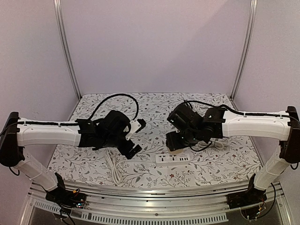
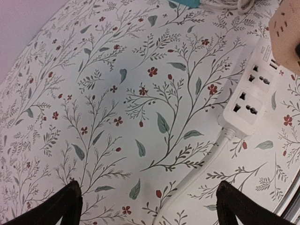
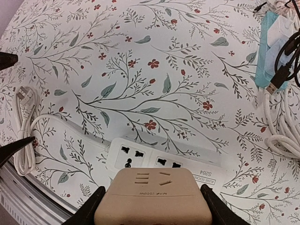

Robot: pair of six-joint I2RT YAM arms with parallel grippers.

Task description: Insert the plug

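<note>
The plug [image 3: 157, 197] is a beige block with slots on its face, and my right gripper [image 3: 152, 208] is shut on it, black fingers [image 3: 91, 208] pressed against both sides. It hangs just above the white power strip [image 3: 154, 161], near the strip's sockets. In the left wrist view the power strip [image 2: 248, 93] lies at right, and the plug [image 2: 286, 33] shows at the top right corner. My left gripper [image 2: 152, 206] is open over bare cloth, with only the strip's cord [image 2: 201, 168] running beneath it. From above, the left gripper [image 1: 137, 138] sits left of the power strip [image 1: 173, 159].
A coiled white cord [image 1: 112, 168] with its own small plug [image 3: 26, 101] lies at front left. A teal packet [image 3: 272, 42] and loose black and white cables [image 3: 281, 117] lie to the right. The table's metal front edge [image 1: 150, 190] is close by.
</note>
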